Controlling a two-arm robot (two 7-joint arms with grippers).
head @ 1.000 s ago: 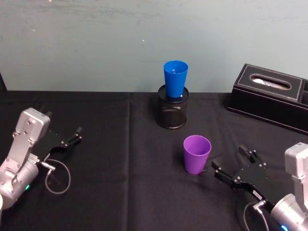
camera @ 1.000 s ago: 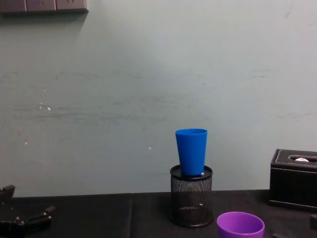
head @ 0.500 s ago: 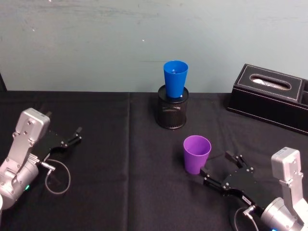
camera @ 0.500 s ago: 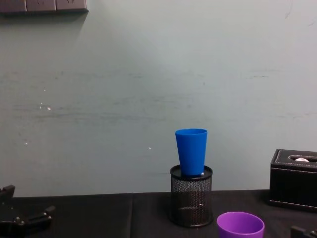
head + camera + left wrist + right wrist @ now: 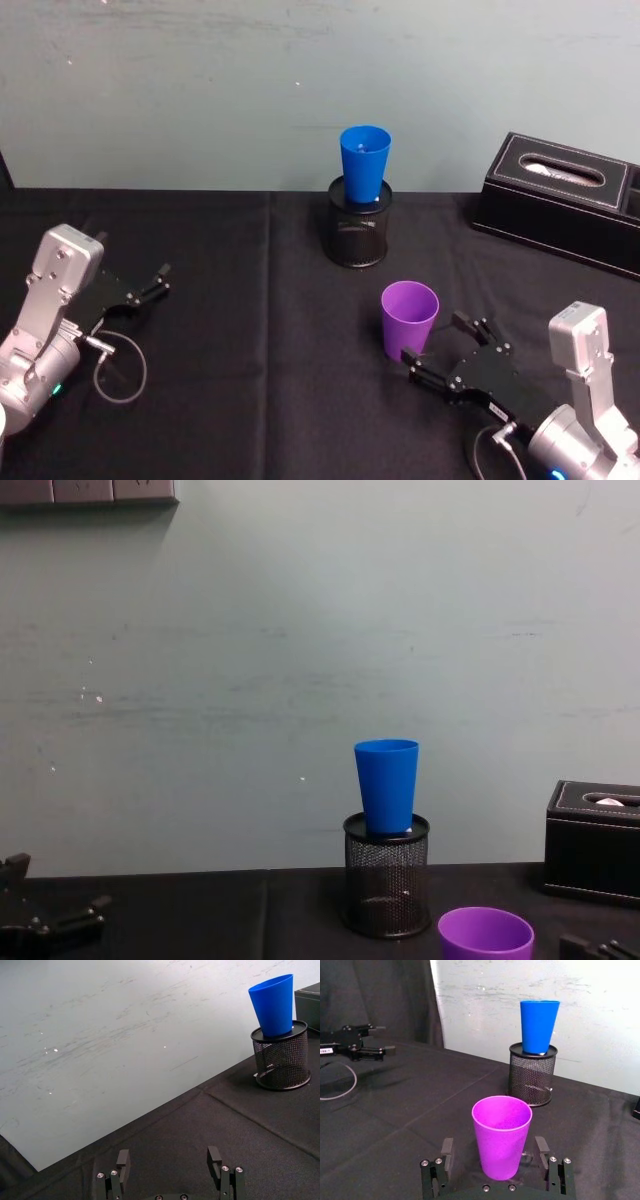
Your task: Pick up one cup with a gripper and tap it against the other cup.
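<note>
1. Approach nearly finished: right tool (image 5: 436, 340) slid forward across the desk (image 5: 230, 330) over the last second, from just beside the purple cup (image 5: 409, 318) to straddling it.
2. Jaws wide open, one finger (image 5: 447, 1148) on each side of the cup's lower half, a small gap left on both sides in the right wrist view; nothing gripped yet.
3. Purple cup upright and unmoved on the desk, nearer the robot than the blue cup (image 5: 364, 160) and slightly to its right.
4. Blue cup unchanged too, upright on the flat top of the black mesh pen holder (image 5: 357, 235) (so raised well above desk level).
5. Meaning for the task: reach judged done, closing on the purple cup probably next, then a lift high enough to meet the raised blue cup; tap not yet begun.
6. Left tool (image 5: 150, 284) parked low at the desk's left side, fingers spread, holding nothing.
7. Hard to make out: purple cup cut off below its rim by the chest view's lower edge.
</note>
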